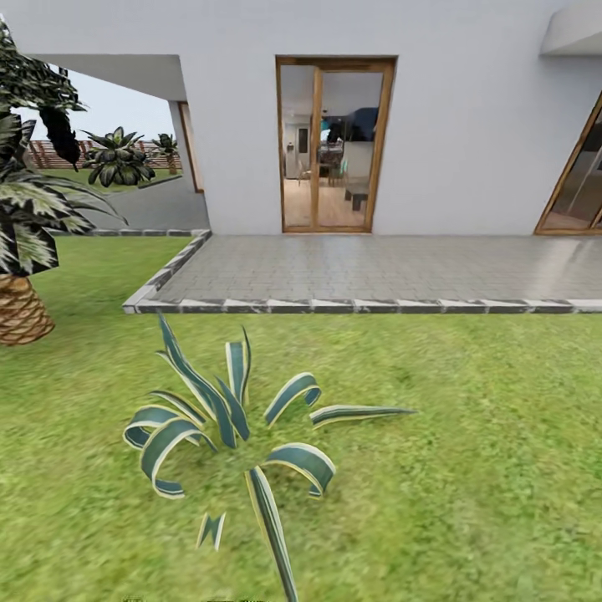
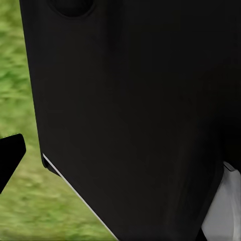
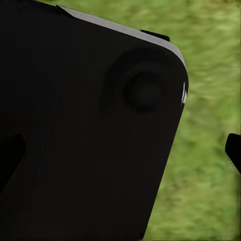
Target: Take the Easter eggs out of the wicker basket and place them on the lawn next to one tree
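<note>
rough grass lawn point(image 1: 468, 435), wood-framed glass door point(image 1: 334, 144)

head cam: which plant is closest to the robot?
The striped agave on the lawn, low in the head view. The palm stands farther left; the dark plants are beyond the house corner.

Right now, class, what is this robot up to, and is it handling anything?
Nothing is being handled at this moment. The head view looks over the lawn toward a paved patio and a glass door in a white house, with a striped agave plant close in front and a palm-like plant at the left. Both wrist views show dark robot bodywork over grass. It seems to be on its way.
</note>
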